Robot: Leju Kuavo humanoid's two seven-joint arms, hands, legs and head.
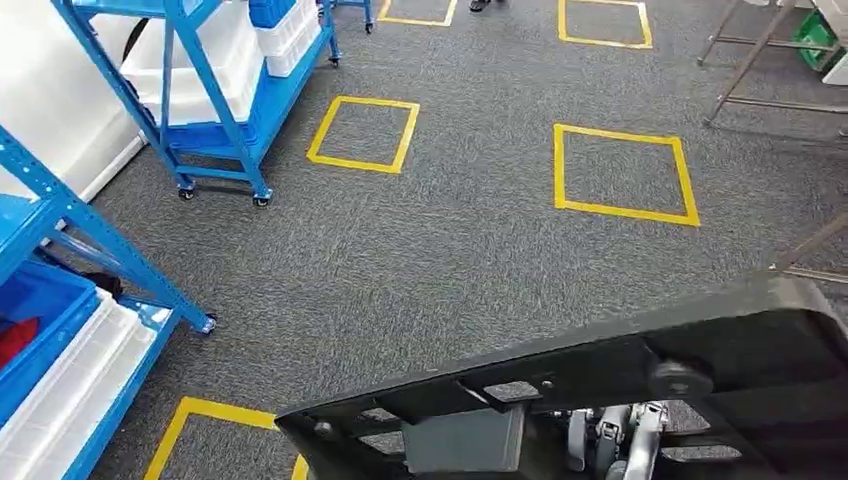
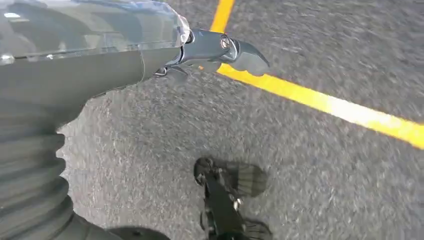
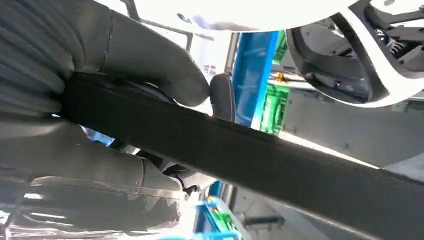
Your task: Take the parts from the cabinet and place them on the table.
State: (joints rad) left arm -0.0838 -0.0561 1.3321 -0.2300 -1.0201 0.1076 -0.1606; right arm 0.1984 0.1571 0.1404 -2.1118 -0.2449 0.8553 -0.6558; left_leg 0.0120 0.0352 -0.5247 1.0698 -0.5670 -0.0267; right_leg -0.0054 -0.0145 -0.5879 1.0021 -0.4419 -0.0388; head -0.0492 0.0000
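Carrying large black rigid plastic panel part (image 1: 640, 380): right hand (image 3: 150, 100) clenched on edge; left hand (image 2: 220, 50) hung slack, fingers apart. Judged light, awkward; grip at rim.

Matt black plastic part (image 1: 640, 370), rough grey carpet (image 1: 470, 250), glossy blue painted-metal racks (image 1: 215, 90) w/ white plastic bins (image 1: 200, 60).

Head view looks forward and down from high on the body onto grey carpet floor (image 1: 470, 250) with yellow tape squares (image 1: 622, 170), blue shelving (image 1: 215, 90) at left. Left wrist view sits close above the same carpet and tape. Right wrist view, very close, faces blue shelving past a black part (image 3: 260, 160)
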